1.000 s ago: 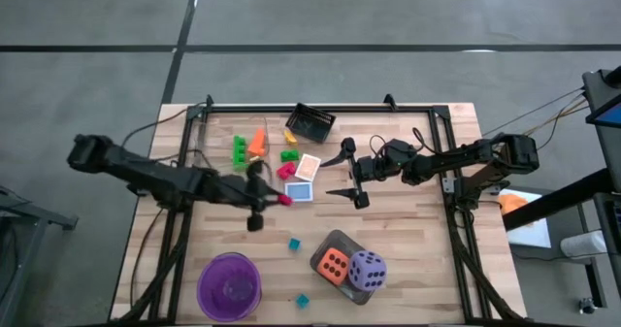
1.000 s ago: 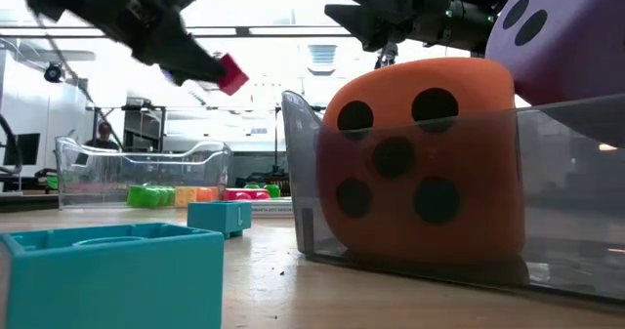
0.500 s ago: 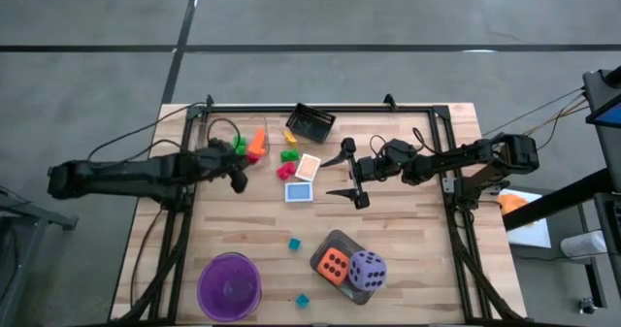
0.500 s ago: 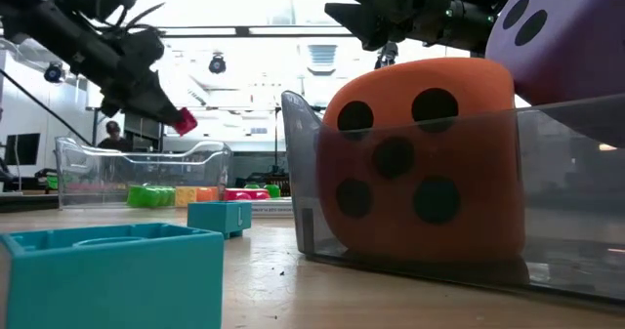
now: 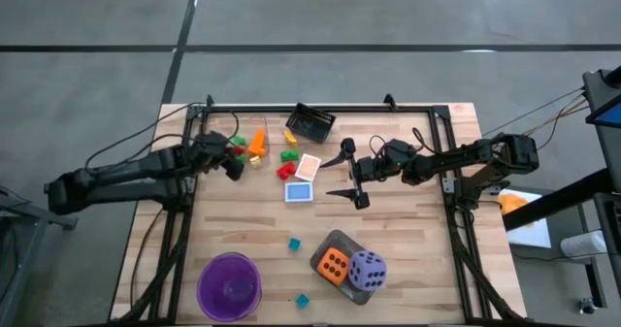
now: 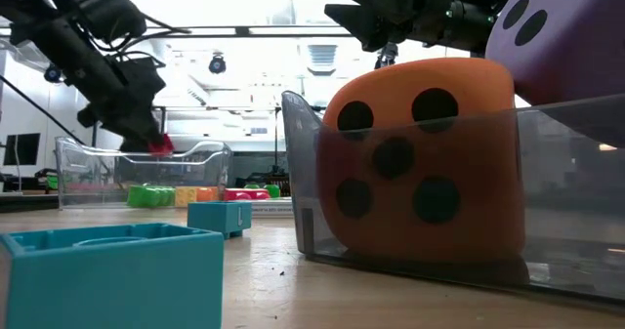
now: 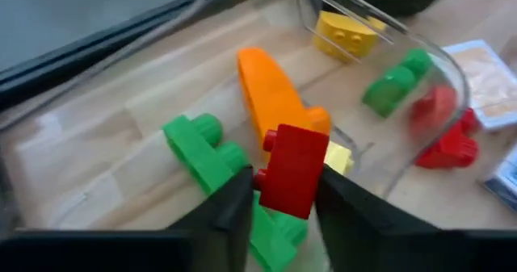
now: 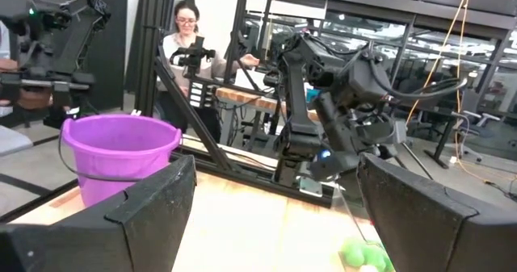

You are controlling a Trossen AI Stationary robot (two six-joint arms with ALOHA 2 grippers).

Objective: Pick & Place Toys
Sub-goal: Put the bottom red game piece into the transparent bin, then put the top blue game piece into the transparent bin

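My left gripper (image 5: 234,163) is opening to let go of a small red block (image 7: 292,169) just above a clear tray (image 6: 195,157) at the table's far left. Green blocks (image 7: 202,147) and an orange block (image 7: 271,94) lie in the tray. My right gripper (image 5: 351,175) hangs open and empty over the table's middle right. The orange die (image 5: 333,264) and the purple die (image 5: 367,269) sit in a tray (image 5: 340,240) near the front. Two cards (image 5: 304,179), a yellow block (image 5: 289,135), a green block (image 5: 289,155) and red blocks (image 5: 284,171) lie loose on the table. My left gripper's two fingers are opening away from the red block's two opposite sides (image 7: 266,177). The fingers slant down from the table's left side. The block is lifted clear and hangs tilted just above the blocks in the clear tray.
A black basket (image 5: 310,123) stands at the far edge. A purple bowl (image 5: 229,286) stands at the front left. Two teal blocks (image 5: 293,243) (image 5: 302,300) lie near the front. A black frame (image 5: 320,107) runs along the table's edges. A person shows beyond the table in the right wrist view (image 8: 187,42).
My left gripper has carried the red block from the table's middle toward the far left and down, until it hangs low over the clear tray. It has begun to open to let the block go. My right gripper has kept still.
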